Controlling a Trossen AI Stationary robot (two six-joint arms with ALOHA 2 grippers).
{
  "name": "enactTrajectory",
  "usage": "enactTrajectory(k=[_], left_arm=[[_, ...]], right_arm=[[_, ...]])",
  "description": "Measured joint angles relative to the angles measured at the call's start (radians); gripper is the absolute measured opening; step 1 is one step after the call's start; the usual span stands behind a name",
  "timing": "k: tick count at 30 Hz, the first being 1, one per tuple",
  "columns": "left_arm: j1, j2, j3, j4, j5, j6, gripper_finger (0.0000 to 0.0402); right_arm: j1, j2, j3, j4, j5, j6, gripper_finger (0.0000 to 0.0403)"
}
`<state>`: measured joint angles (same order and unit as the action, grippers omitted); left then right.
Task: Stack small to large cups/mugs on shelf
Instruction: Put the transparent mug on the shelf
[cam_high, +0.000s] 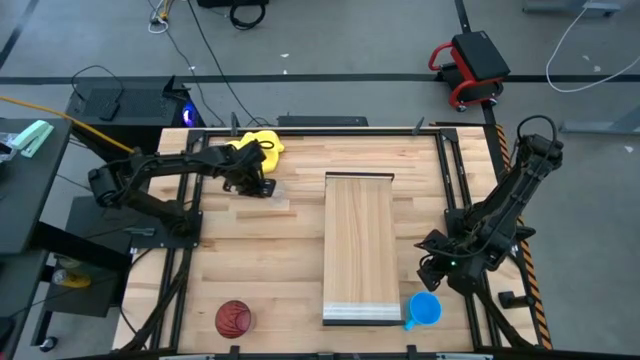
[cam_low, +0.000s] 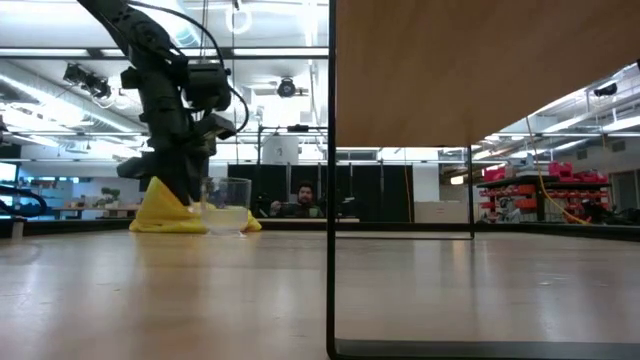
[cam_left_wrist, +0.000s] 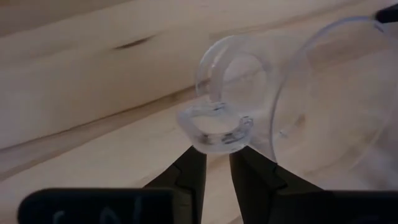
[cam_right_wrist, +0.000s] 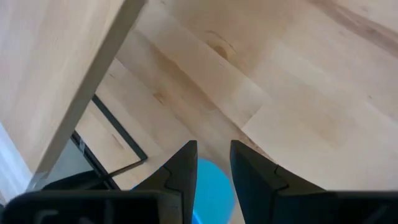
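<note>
Step in hand: grasping clear cup (cam_left_wrist: 298, 106) beside yellow cloth (cam_high: 258, 146), far side of desk (cam_high: 280, 250). Left gripper (cam_left_wrist: 216, 163) narrow at its handle, grip uncertain. Right gripper (cam_right_wrist: 213, 163) parted above blue mug (cam_high: 425, 309). Next: firm pinch, lift, carry to shelf (cam_high: 361, 240).

Blue mug (cam_right_wrist: 214, 186) mostly behind the right gripper (cam_right_wrist: 213, 163), cut by the frame edge.

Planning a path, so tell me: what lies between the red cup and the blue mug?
In the high view, only the shelf's lipped end lies between red cup and blue mug.
</note>
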<state>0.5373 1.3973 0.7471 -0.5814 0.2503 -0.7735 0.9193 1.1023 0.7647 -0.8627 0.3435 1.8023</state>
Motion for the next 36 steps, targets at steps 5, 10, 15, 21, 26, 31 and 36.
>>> enactTrajectory(k=[5,10,15,21,26,31,36], left_arm=[[-0.017,0.011,0.0,0.076,0.024,-0.022,0.0079],[-0.019,0.011,0.0,0.106,0.032,-0.027,0.008],[-0.019,0.011,0.0,0.143,0.032,-0.028,0.008],[-0.019,0.011,0.0,0.204,0.035,-0.035,0.008],[-0.017,0.011,0.0,0.241,0.035,-0.046,0.008],[-0.007,0.011,0.006,0.267,0.035,-0.054,0.008],[0.008,0.013,0.074,0.264,0.021,-0.034,0.0079]], right_arm=[[-0.045,-0.033,0.0,0.002,0.0,-0.038,0.0103],[-0.108,-0.103,0.0,0.005,0.005,-0.103,0.0103],[-0.215,-0.172,0.058,0.002,0.064,-0.269,0.0103],[-0.453,-0.214,0.222,-0.024,0.103,-0.533,0.0103],[-0.73,-0.208,0.374,-0.056,0.056,-0.776,0.0103],[-1.017,-0.159,0.492,-0.056,-0.14,-0.96,0.0103],[-1.264,-0.065,0.58,-0.092,-0.335,-1.071,0.0103]])
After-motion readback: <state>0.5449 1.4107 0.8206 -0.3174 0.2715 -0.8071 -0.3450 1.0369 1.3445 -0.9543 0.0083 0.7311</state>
